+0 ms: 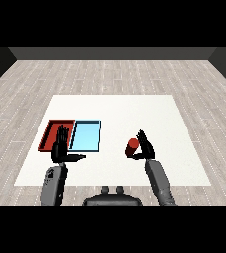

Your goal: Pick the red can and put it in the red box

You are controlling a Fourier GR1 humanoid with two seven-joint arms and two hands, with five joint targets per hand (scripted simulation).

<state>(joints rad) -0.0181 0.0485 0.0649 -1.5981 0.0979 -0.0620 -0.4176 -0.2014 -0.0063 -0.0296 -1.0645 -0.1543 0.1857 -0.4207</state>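
Scene: red can (132, 147) stands on white table (134, 108), well right of the light blue tray (86, 136); red tray (52, 132) left of it | Right hand (146, 147): fingers straight, holding nothing, touching or just beside the can's right side | Left hand (61, 148): fingers straight, empty, over the red tray's near edge | Step: likely closing on the can; curl round its middle, keep it upright.

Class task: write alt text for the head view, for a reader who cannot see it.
The robot's right hand, fingers straight, stands just right of an upright red can on a white table. Its left hand, also open, hovers over the red tray, which lies beside a light blue tray.
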